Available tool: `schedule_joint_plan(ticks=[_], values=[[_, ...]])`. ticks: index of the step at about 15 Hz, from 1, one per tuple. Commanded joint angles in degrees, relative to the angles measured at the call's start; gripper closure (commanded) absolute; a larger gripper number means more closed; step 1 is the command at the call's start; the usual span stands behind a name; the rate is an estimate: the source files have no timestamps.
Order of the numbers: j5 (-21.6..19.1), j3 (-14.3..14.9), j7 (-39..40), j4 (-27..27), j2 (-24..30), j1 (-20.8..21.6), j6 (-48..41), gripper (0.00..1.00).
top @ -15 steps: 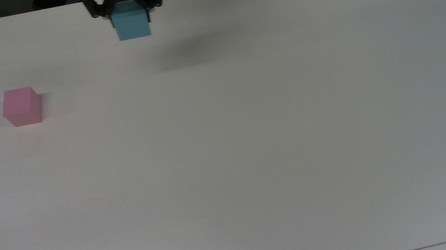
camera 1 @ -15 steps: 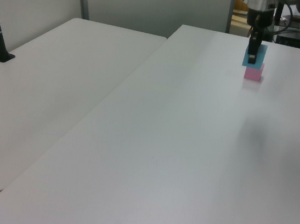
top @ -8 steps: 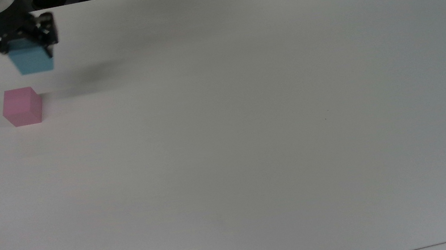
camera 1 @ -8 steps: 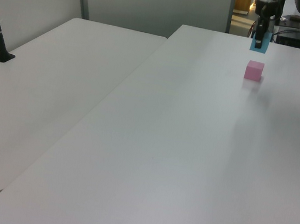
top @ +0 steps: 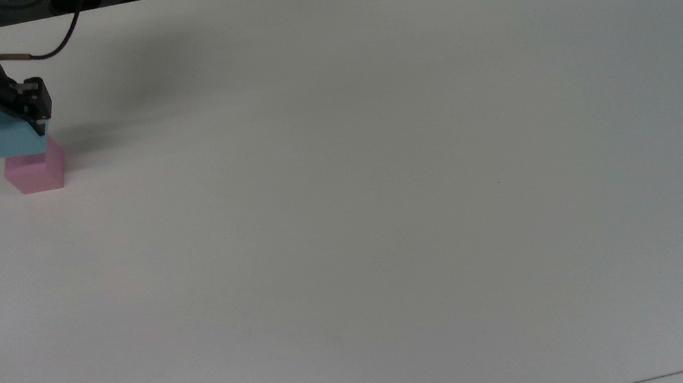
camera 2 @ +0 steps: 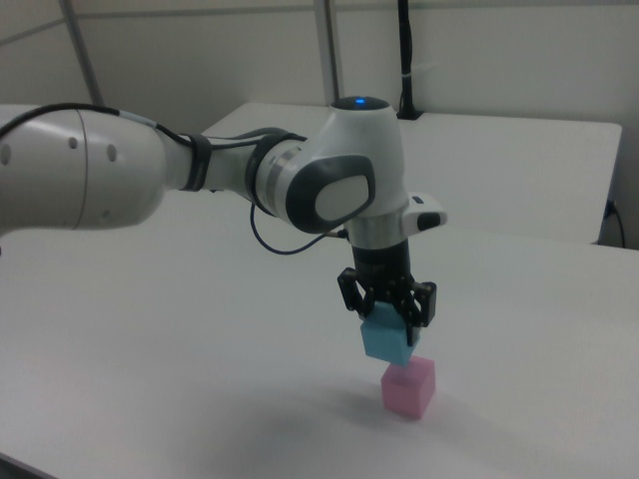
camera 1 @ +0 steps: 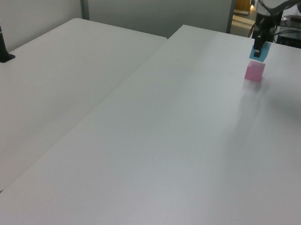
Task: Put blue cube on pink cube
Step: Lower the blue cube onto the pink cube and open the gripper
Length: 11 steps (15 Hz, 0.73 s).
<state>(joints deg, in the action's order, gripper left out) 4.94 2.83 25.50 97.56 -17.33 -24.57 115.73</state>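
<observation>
My end effector (camera 2: 387, 311) is clamping the blue cube (camera 2: 386, 338) between its fingers, holding it just above the pink cube (camera 2: 408, 387), which is sitting on the white surface (top: 386, 211). The right view is showing a slight gap and offset between them; the top view is overlapping them.

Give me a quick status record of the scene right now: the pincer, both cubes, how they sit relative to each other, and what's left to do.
pincer: shut on the blue cube, pointing down
blue cube: held in the air, off the table
pink cube: resting on the white table, untouched
relation: blue cube just above the pink cube, offset toward the right view's left; contact cannot be confirmed
alignment: not yet square over the pink cube in the right view
remaining: centre, lower, release
</observation>
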Motion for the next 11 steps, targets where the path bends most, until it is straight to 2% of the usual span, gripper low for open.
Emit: schedule_joint_plan(ticks=[1, 6, 11], values=[[0.95, -0.37, 0.60, -1.23, -1.39, -0.48, 0.63, 0.90], [1.21, -0.37, 0.69, -1.23, -2.35, -0.56, 0.72, 0.87], [1.03, -0.37, 4.12, -1.40, -2.79, -1.79, 0.72, 0.86]])
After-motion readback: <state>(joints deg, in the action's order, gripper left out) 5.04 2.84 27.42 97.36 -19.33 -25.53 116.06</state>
